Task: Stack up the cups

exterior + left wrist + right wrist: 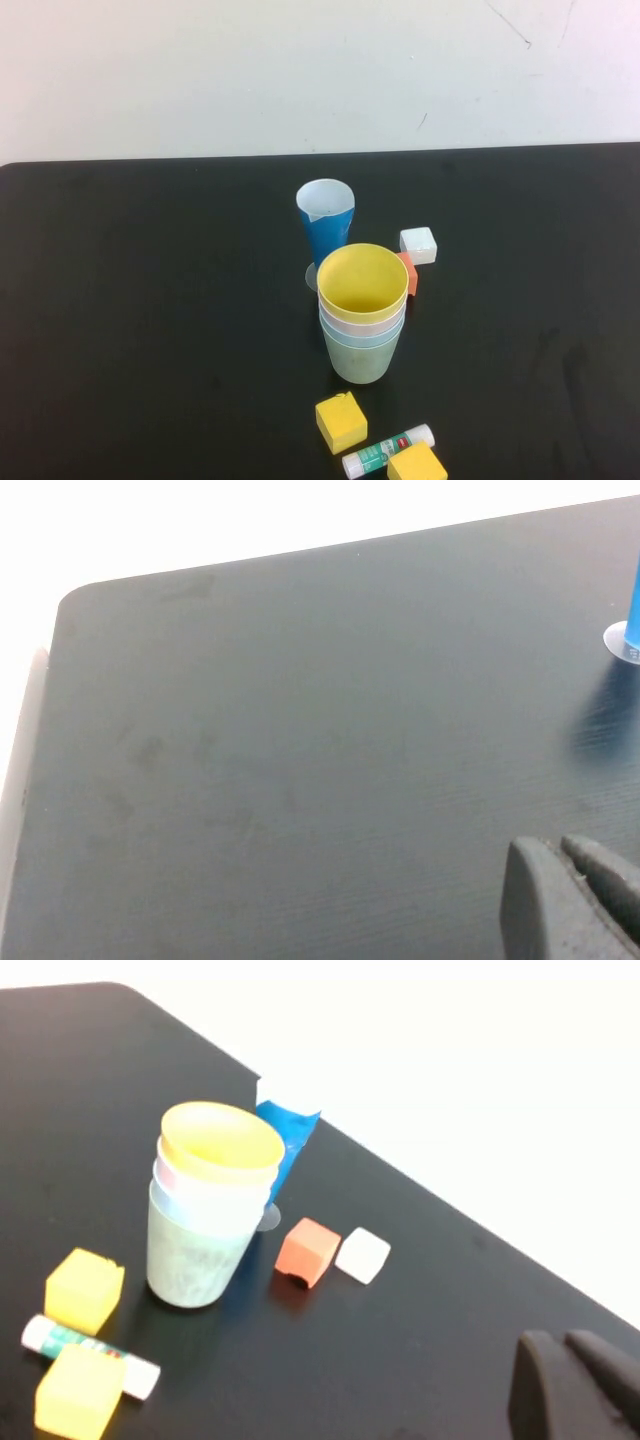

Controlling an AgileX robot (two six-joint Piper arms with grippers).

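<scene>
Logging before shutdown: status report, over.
Left hand and right hand both off the cups, empty. Cups stacked four deep, yellow on top. Blue cone glass right behind the stack.

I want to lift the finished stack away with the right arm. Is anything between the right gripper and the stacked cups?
Yes. In the right wrist view, the orange block and white block lie between the right gripper and the stacked cups. The left gripper is far off over bare table.

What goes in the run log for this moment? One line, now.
cups: four nested, yellow on top, green outermost | left gripper: shut, over bare table | right gripper: shut, away from stack
</scene>
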